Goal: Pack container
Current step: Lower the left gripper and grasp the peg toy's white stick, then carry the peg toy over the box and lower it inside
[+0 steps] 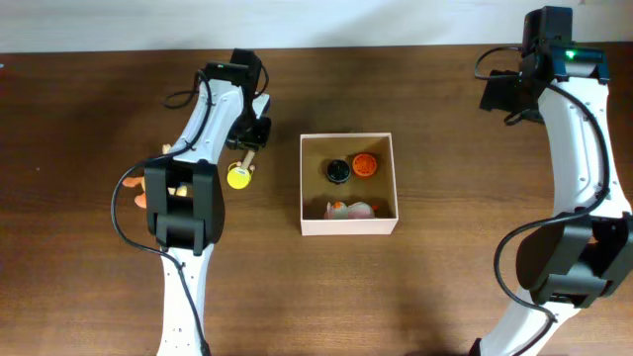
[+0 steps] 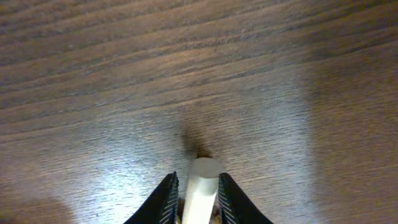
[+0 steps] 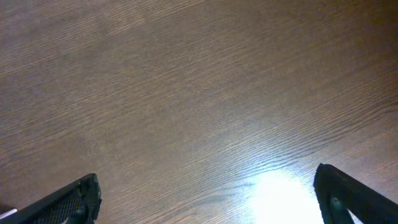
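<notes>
The container point(image 1: 348, 226), a square shallow box with cream walls and a tan inside, sits mid-table. In it lie a black round toy point(image 1: 338, 170), an orange round toy point(image 1: 365, 165) and a pink-and-white toy point(image 1: 351, 209). Left of the box, my left gripper point(image 1: 249, 141) is closing on the pale stick point(image 2: 202, 186) of a toy with a yellow head point(image 1: 238, 177). In the left wrist view the stick stands between both fingers point(image 2: 168, 199), its tip just above the wood. My right gripper point(image 1: 499, 94) hangs far back right, open and empty, its jaws wide apart point(image 3: 208, 177).
Small orange and tan toys point(image 1: 145, 195) lie on the table partly under the left arm's lower link point(image 1: 183, 203). The right arm point(image 1: 579, 148) runs down the table's right side. Dark wooden tabletop point(image 1: 445, 287) surrounds the box.
</notes>
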Controlling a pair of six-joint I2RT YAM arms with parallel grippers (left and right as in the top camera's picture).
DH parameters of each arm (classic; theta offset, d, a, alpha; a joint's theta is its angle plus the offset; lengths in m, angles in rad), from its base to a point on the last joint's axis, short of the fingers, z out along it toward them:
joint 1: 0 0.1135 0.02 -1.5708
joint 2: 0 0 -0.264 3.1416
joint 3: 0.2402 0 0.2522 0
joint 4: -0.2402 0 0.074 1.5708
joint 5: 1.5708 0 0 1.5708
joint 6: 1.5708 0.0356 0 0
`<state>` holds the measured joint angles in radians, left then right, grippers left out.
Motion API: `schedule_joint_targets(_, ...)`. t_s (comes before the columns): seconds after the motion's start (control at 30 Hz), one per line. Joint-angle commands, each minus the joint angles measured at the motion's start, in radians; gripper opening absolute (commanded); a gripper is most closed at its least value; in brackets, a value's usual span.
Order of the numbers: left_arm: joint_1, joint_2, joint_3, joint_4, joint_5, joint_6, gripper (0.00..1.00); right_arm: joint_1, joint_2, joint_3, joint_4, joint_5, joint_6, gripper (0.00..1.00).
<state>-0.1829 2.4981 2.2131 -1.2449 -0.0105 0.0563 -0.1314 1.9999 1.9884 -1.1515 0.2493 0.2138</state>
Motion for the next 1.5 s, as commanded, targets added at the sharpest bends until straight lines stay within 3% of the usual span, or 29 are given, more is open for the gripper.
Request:
schedule_joint_targets(0.0,0.002,0.006,-0.003,-0.004,0.009,-0.006,0.24,-0.006,0.002,-0.005,0.000,0.005,0.016,0.99)
schedule_joint_targets(0.93,0.000,0.006,-0.073,0.002,0.014,-0.006,0.23,-0.006,0.002,-0.005,0.000,0.006,0.016,0.99)
schedule_joint_targets(1.07,0.000,0.006,-0.073,0.012,0.014,-0.006,0.05,-0.006,0.002,-0.005,0.000,0.006,0.016,0.99)
schedule_joint_targets(1.47,0.000,0.005,-0.024,-0.031,0.013,-0.006,0.04,-0.006,0.002,-0.005,0.000,0.006,0.016,0.99)
